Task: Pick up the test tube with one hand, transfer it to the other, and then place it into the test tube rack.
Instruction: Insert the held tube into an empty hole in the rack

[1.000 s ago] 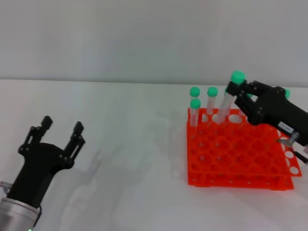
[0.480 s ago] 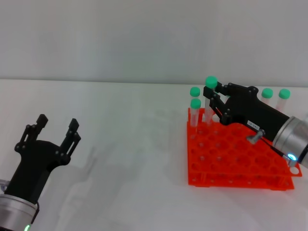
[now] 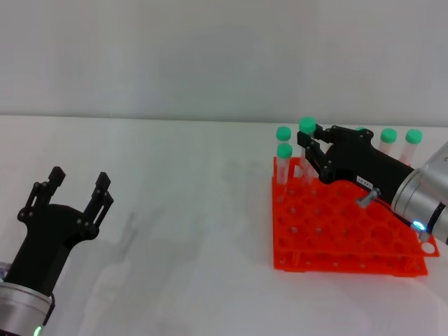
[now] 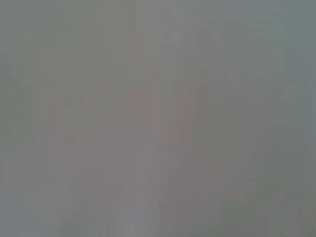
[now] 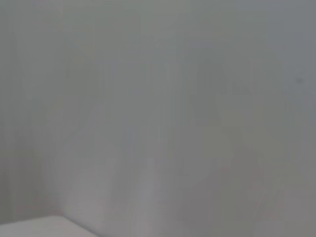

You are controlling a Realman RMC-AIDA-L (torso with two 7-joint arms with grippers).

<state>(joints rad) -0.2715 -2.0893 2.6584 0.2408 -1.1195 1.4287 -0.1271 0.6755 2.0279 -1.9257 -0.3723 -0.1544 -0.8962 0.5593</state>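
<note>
At the right of the head view the right tool [image 3: 305, 145] reaches in from the lower right over the back of the orange rack [image 3: 346, 227], its fingers closed on the tube [image 3: 305, 140] just below the green cap. The tube stands nearly upright, cap up and tapered end down, its lower part at the rack's far left holes; how deep it sits there cannot be told. Two more capped tubes [image 3: 283, 150] stand just left of it in the rack's back corner, and others [image 3: 400, 136] stand behind the arm toward the upper right. The rack sits on the white counter [image 3: 196, 231]. At the lower left, well apart from all this, the left tool [image 3: 75, 187] hangs above the counter with its fingers spread wide and nothing in them. The left wrist view shows only blank grey, the right one grey with a white edge at the lower left.
</note>
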